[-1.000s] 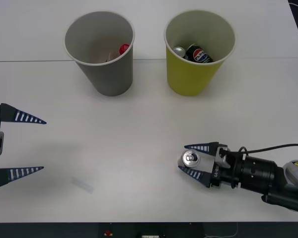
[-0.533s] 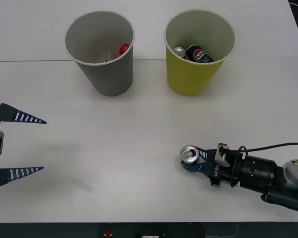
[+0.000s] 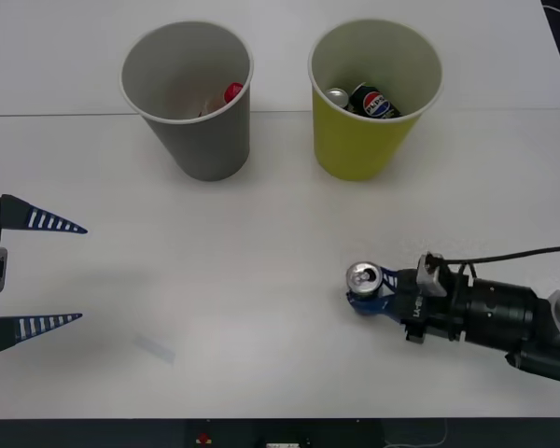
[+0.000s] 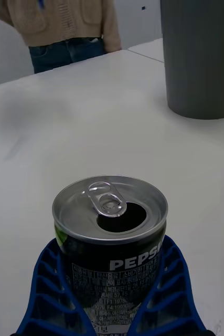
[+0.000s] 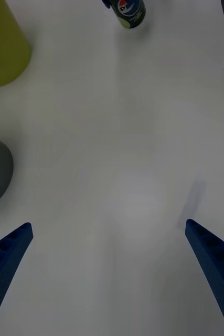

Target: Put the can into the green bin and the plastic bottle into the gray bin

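Observation:
The can (image 3: 363, 277) has a silver top with a pull tab and a black body, and stands upright at the table's front right. My right gripper (image 3: 365, 291) is shut on its body, with blue fingers (image 4: 43, 283) on both sides of the can (image 4: 112, 226). The green bin (image 3: 359, 149) stands at the back right and the gray bin (image 3: 210, 149) at the back left. Something red-capped (image 3: 233, 91) lies inside the gray bin; I cannot tell if it is the plastic bottle. My left gripper (image 3: 61, 273) hangs open at the left edge, far from the can (image 5: 130, 10).
Two cans lie in the green bin, one with a Pepsi logo (image 3: 373, 101). A small clear scrap (image 3: 156, 348) lies on the white table (image 3: 261, 243) at the front left. A black cable (image 3: 513, 254) trails from the right arm.
The right gripper closed on the can. It has since shifted slightly right and away from the front edge with the can. The left arm stayed still.

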Controlling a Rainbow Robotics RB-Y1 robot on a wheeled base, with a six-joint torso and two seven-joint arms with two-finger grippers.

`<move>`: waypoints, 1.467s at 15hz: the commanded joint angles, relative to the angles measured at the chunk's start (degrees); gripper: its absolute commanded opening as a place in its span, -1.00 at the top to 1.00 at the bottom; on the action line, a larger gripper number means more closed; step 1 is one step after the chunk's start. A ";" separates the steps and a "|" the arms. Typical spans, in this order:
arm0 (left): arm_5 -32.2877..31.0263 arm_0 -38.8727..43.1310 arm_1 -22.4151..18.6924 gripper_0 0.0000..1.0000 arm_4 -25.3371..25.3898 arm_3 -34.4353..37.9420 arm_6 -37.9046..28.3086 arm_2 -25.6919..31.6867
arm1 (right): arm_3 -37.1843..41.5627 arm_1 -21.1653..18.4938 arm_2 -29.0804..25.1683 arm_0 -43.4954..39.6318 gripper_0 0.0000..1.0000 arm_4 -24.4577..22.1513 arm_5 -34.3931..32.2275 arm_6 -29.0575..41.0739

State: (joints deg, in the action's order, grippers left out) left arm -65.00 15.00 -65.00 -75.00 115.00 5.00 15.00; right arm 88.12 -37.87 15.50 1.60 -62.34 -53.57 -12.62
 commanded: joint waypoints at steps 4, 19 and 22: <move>0.00 0.00 0.00 -1.00 0.00 0.00 0.00 0.00 | 17.96 -6.34 -7.15 -7.23 1.00 -9.47 2.86 23.78; 0.00 0.00 0.00 -1.00 0.00 0.00 0.00 0.00 | 50.04 -11.53 -32.55 -11.44 1.00 -31.97 -9.18 86.36; 0.00 0.00 0.00 -1.00 0.00 0.00 0.00 0.00 | 49.34 -13.46 -34.57 -4.59 1.00 -33.73 -15.34 90.05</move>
State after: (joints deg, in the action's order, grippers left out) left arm -65.00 15.00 -65.00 -75.00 115.00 5.00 15.00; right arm 138.15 -50.75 -18.89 -4.64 -96.00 -67.78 77.23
